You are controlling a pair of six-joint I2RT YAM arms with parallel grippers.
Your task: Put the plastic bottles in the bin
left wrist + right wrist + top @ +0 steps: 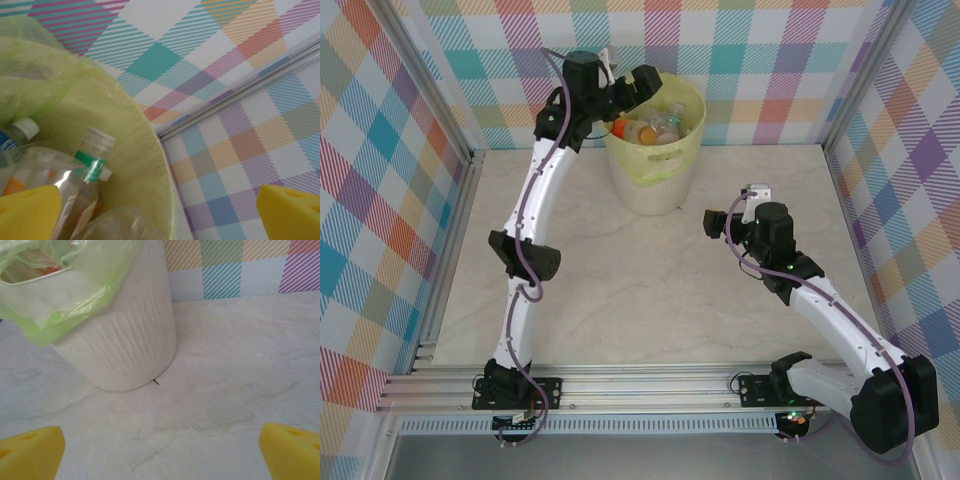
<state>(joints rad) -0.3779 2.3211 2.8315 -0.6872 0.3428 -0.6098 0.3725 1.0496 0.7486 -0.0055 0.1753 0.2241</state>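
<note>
Well, plastic bottles [650, 128] lie heaped inside the bin [655, 185]. The left gripper [646, 80] hangs over its rim, fingers apart, empty. The right gripper [712, 222], also spread, sits nearby. A careless withdrawal could snag the liner bag [45, 325].

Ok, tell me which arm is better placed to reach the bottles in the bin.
Left. The left gripper hangs open over the bin, bottles beneath; the right gripper faces its outer wall.

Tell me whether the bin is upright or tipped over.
Upright. The bin stands on its base on the table, mouth facing up, with bottles lying inside.
</note>
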